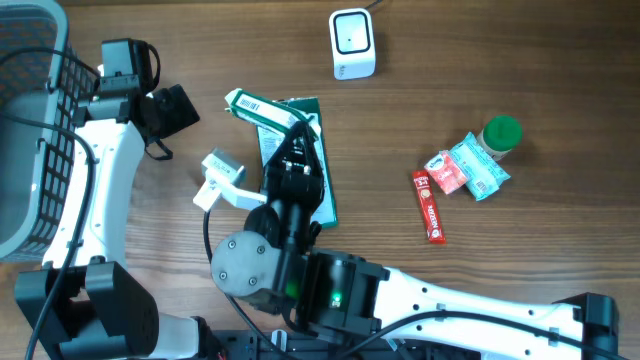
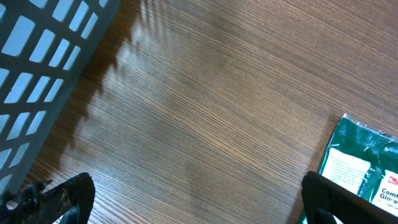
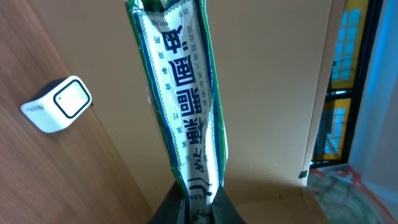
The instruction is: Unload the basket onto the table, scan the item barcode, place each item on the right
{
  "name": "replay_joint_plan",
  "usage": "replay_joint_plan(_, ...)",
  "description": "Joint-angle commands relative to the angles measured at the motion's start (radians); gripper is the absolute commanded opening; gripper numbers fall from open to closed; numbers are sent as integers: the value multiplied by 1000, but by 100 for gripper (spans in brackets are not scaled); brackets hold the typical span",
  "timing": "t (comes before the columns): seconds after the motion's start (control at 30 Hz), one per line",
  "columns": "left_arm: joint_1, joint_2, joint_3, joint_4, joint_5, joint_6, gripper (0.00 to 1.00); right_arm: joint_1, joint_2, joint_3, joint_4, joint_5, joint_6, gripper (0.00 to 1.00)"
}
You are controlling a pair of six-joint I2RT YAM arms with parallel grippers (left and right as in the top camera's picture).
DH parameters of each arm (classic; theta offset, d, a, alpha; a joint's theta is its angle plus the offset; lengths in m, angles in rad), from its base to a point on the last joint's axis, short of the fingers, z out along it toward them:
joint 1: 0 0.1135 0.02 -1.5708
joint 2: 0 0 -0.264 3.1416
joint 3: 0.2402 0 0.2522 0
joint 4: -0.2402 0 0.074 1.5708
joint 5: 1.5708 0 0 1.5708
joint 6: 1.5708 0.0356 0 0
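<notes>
Overhead view: a white-and-green soft packet is lifted at centre frame, clenched at one end by the right gripper (image 1: pixel 296 148).
The left gripper (image 1: pixel 172 108), upper left beside the basket (image 1: pixel 40 150), hangs spread and empty. The soft packet hovers over a green packet (image 1: pixel 328 200), well apart from the scanner (image 1: pixel 352 45) at top centre. Such a thin end-grip may let the long packet swivel or slip, turning its barcode away from the scanner.

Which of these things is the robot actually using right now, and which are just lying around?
In use: green-and-white soft packet, held in the right gripper; white scanner.
Lying about: green packet; red sachet; small packets; green-capped bottle; basket.
</notes>
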Motion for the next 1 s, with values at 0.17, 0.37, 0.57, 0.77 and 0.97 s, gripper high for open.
replay_joint_plan(0.17,6,-7,11,2,-9,16,100,48,8,4,9,18,-2,6)
replay_joint_plan(0.37,6,-7,11,2,-9,16,100,49,8,4,8,16,-11,4)
replay_joint_plan(0.57,6,-7,11,2,-9,16,100,-66,8,4,13,-124,48,4)
replay_joint_plan(0.77,6,-7,11,2,-9,16,100,-300,8,4,-2,-512,163,4)
replay_joint_plan(0.97,6,-7,11,2,-9,16,100,-571,8,5,-192,-1062,532,4)
